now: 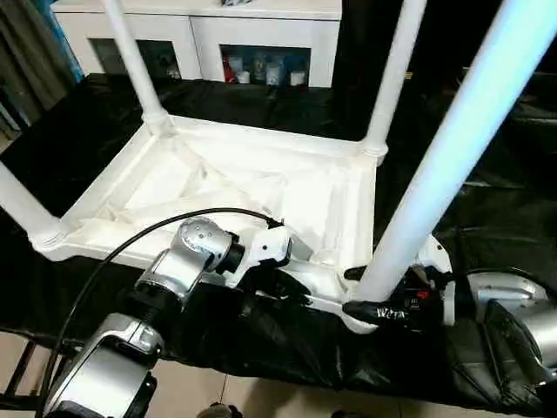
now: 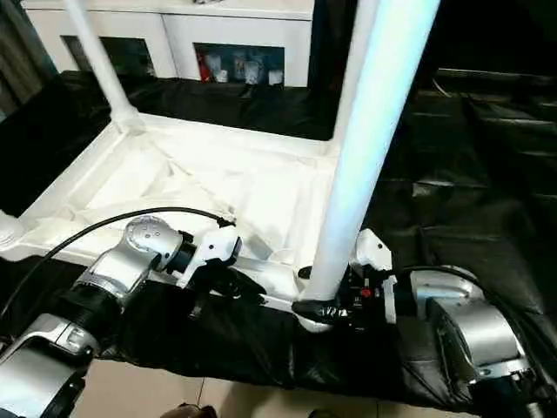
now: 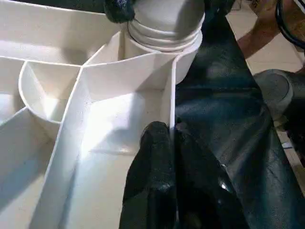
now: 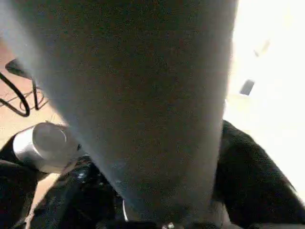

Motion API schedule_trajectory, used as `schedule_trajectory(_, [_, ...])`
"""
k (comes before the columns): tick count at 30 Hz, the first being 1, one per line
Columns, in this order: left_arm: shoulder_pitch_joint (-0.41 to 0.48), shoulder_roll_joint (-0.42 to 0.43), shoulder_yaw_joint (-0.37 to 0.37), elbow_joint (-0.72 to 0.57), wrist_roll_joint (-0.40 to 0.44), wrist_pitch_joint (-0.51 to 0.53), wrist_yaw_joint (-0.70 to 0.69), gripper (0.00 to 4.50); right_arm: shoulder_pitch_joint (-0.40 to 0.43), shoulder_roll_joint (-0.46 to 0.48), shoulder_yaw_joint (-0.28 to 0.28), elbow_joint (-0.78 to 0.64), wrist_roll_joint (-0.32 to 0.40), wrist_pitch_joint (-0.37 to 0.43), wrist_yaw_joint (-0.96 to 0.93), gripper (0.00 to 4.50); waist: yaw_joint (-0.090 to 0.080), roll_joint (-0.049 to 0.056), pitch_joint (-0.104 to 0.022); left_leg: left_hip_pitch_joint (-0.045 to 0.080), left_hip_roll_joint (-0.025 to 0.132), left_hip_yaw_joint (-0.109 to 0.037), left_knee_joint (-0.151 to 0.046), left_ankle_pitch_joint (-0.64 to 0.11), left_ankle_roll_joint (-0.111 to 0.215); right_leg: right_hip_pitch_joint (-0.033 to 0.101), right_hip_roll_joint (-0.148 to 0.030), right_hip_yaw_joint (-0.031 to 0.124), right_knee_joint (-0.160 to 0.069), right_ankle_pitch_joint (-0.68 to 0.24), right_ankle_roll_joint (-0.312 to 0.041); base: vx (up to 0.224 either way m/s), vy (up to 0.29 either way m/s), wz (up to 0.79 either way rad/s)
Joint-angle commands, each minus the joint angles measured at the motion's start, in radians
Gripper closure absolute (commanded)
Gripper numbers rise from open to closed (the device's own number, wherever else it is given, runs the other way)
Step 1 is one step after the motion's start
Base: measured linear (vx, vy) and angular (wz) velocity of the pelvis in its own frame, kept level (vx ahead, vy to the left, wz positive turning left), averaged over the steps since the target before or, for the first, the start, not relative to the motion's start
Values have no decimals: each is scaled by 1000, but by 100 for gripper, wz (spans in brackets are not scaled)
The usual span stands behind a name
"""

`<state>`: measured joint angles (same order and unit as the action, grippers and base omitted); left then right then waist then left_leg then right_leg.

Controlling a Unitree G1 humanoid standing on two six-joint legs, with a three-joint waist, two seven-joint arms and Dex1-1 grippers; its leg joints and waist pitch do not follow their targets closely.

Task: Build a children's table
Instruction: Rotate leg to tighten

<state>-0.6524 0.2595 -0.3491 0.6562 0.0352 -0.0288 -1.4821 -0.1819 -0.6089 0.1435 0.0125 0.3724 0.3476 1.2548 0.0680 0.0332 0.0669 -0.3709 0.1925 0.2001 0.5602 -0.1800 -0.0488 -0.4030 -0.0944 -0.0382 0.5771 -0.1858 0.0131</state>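
The children's table lies upside down on black cloth, its ribbed white top (image 1: 218, 187) facing up. Three white legs stand in corner sockets: far left (image 1: 130, 57), far right (image 1: 396, 70) and near left (image 1: 17, 205). A fourth leg (image 1: 461, 148) rises, slightly tilted, from the near right corner socket (image 3: 164, 36). My right gripper (image 1: 365, 294) has its black fingers closed around that leg's base. My left gripper (image 1: 291, 292) is shut on the top's thin near rim. In the left wrist view its fingers (image 3: 152, 181) pinch that wall a short way from the socket.
A white cabinet with glass doors (image 1: 261, 35) stands behind the work surface. Black cloth (image 1: 487, 218) covers the surface and hangs over its front edge, with floor (image 1: 218, 392) below. A black cable (image 1: 130, 239) arcs over my left forearm.
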Motion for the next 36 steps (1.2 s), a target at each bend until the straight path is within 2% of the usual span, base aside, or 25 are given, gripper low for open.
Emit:
schedule_trajectory(1, [-1,-21,-9,13,-23,1,-13,450,13,-1,49,-10,6,33,40,194,-3,-27,-46,8,41,-9,-56,-169,112,42,-46,30,-59,-175,-263,0,0,0])
schedule_trajectory(7, [1,-21,-5,19,-19,1,2,450,19,10,47,-21,20,45,29,220,-4,-27,-47,9,41,-9,-55,-169,107,42,-45,31,-59,-174,-259,0,0,0])
schedule_trajectory(10, [-2,-33,6,32,-13,13,59,450,35,48,21,-29,26,34,-31,224,-4,-26,-45,8,40,-9,-56,-177,105,41,-46,30,-61,-187,-258,0,0,0])
schedule_trajectory(11, [-4,-47,15,38,-7,32,109,450,50,86,1,-27,18,19,-103,228,-5,-26,-45,9,40,-9,-57,-191,98,38,-45,31,-63,-209,-251,0,0,0])
schedule_trajectory(12, [-4,-47,15,38,-7,32,109,450,50,86,1,-27,18,19,-103,230,-6,-26,-43,10,41,-10,-59,-199,91,37,-46,31,-66,-225,-246,0,0,0])
schedule_trajectory(13, [-5,-64,20,40,5,50,164,450,66,127,-15,-14,-1,-8,-179,232,-12,-27,-42,9,39,-13,-64,-221,72,38,-47,31,-70,-273,-231,0,0,0])
schedule_trajectory(14, [-5,-66,20,40,6,52,167,450,67,130,-16,-14,-3,-9,-185,232,-14,-26,-39,10,39,-13,-65,-239,66,34,-47,32,-74,-296,-226,0,0,0])
schedule_trajectory(16, [1,-100,23,37,17,82,235,450,86,185,-31,-1,-28,-23,-286,238,-22,-29,-37,10,37,-17,-70,-277,44,34,-48,32,-82,-373,-199,0,0,0])
schedule_trajectory(17, [3,-111,25,36,19,91,257,450,90,200,-33,3,-33,-26,-311,238,-24,-23,-36,12,39,-18,-71,-286,38,30,-48,33,-83,-378,-197,0,0,0])
schedule_trajectory(18, [5,-129,27,36,23,105,286,450,96,222,-36,8,-43,-33,-347,241,-30,-27,-35,12,37,-19,-73,-305,31,30,-46,32,-86,-394,-191,0,0,0])
schedule_trajectory(19, [6,-137,27,37,24,108,297,450,97,233,-38,12,-49,-35,-366,243,-31,-27,-36,13,36,-20,-73,-310,29,30,-46,32,-86,-397,-188,0,0,0])
schedule_trajectory(20, [10,-175,29,44,31,128,357,450,97,286,-48,34,-68,-41,-445,245,-34,-28,-36,12,36,-20,-74,-313,30,31,-46,32,-87,-397,-186,0,0,0])
schedule_trajectory(21, [13,-219,27,55,39,145,423,450,89,350,-61,66,-93,-46,-542,247,-41,-27,-33,11,35,-20,-75,-336,22,25,-44,32,-91,-408,-182,0,0,0])
schedule_trajectory(22, [15,-245,24,63,49,152,467,450,81,389,-66,86,-102,-47,-593,247,-44,-28,-34,11,34,-21,-75,-338,16,24,-45,32,-91,-424,-173,0,0,0])
schedule_trajectory(23, [15,-250,24,64,51,153,475,450,79,396,-66,89,-102,-47,-602,248,-45,-28,-33,12,33,-22,-76,-345,14,23,-46,32,-94,-442,-167,0,0,0])
schedule_trajectory(26, [18,-297,3,85,87,152,557,450,36,483,-74,160,-135,-65,-730,249,-51,-27,-29,16,30,-26,-78,-385,11,17,-45,31,-106,-536,-129,0,0,0])
schedule_trajectory(28, [20,-307,0,86,94,152,572,450,24,507,-75,177,-148,-69,-766,249,-53,-25,-28,21,29,-28,-79,-410,8,12,-47,32,-114,-584,-106,0,0,0])
schedule_trajectory(30, [23,-308,-1,77,96,149,558,450,9,530,-62,190,-174,-93,-792,249,-64,-27,-21,27,25,-35,-84,-483,-4,9,-45,23,-124,-667,-74,0,0,0])
schedule_trajectory(31, [23,-306,-1,76,95,149,555,450,8,530,-61,190,-176,-97,-791,249,-67,-25,-23,28,25,-38,-85,-494,-6,9,-46,22,-126,-677,-67,0,0,0])
schedule_trajectory(32, [24,-301,-1,72,94,147,545,450,7,531,-59,191,-179,-107,-789,215,-69,-24,-24,29,26,-40,-87,-497,-6,12,-47,20,-128,-676,-64,0,0,0])
schedule_trajectory(33, [27,-283,-2,64,93,132,525,450,7,528,-61,189,-187,-137,-771,194,-72,-25,-27,21,30,-43,-94,-478,0,19,-47,21,-124,-621,-69,0,0,0])
schedule_trajectory(36, [31,-267,1,58,88,123,502,450,10,514,-77,181,-170,-142,-740,174,-71,-26,-28,22,32,-39,-94,-469,6,17,-45,27,-119,-556,-95,0,0,0])
